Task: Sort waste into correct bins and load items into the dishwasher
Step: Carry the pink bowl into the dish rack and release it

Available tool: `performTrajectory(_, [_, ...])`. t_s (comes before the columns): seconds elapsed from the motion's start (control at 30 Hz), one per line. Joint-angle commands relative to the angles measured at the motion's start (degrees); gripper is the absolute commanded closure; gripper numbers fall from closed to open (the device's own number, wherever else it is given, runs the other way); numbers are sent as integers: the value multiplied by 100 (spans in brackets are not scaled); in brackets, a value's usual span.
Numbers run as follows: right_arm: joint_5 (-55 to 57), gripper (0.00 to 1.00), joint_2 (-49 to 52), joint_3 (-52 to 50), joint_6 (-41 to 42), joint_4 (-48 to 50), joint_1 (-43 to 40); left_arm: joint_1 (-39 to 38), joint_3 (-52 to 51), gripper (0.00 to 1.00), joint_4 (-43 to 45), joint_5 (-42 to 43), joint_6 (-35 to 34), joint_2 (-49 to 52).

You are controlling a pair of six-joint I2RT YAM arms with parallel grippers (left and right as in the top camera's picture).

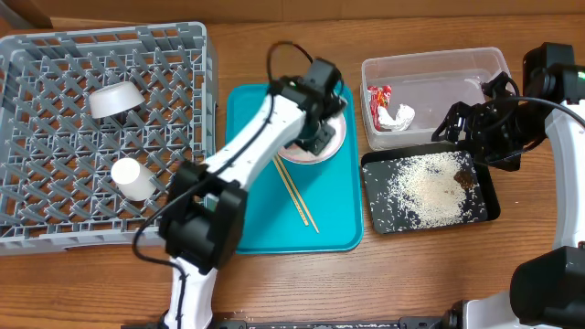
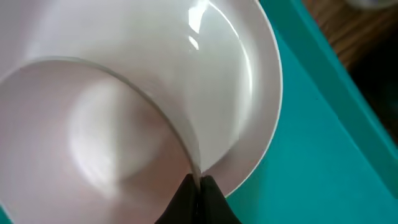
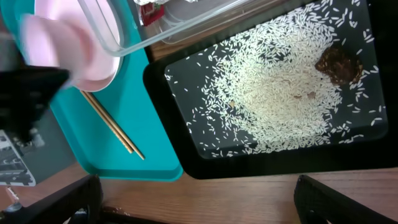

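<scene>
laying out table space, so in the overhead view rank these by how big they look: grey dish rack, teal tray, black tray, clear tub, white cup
1. grey dish rack
2. teal tray
3. black tray and clear tub: they look about alike, so not ranked
4. white cup, clearly smallest

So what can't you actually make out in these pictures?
- Left wrist: pink bowl and white plate run off the frame.
- Overhead: left arm hides most of both.
- Right wrist: red wrapper cut by top edge; bowl blurred.
</scene>
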Motion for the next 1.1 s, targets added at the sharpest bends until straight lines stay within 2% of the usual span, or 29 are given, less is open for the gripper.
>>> performTrajectory(0.0, [52, 0, -181, 9, -7, 9, 11, 597, 645, 96, -90, 96, -437, -1032])
performTrajectory(0.13, [55, 0, -181, 9, -7, 20, 11, 1355, 706, 96, 83, 1287, -260, -1582])
performTrajectory(0.3, [55, 0, -181, 9, -7, 24, 11, 2597, 695, 96, 92, 3180, 247, -1703])
performTrajectory(0.4, [55, 0, -181, 9, -7, 22, 11, 3482, 693, 96, 74, 4564, 540, -1497])
performTrajectory(0.43, [55, 0, -181, 9, -7, 20, 11, 3958, 693, 96, 109, 5344, 691, -1296])
performTrajectory(0.63, [55, 0, -181, 9, -7, 4, 11, 4964, 693, 96, 247, 7018, 785, -376])
performTrajectory(0.77, [55, 0, -181, 9, -7, -2, 11, 5362, 693, 96, 337, 7672, 728, 103])
performTrajectory(1.07, [55, 0, -181, 9, -7, -42, 11, 5805, 693, 96, 208, 7715, 632, 791])
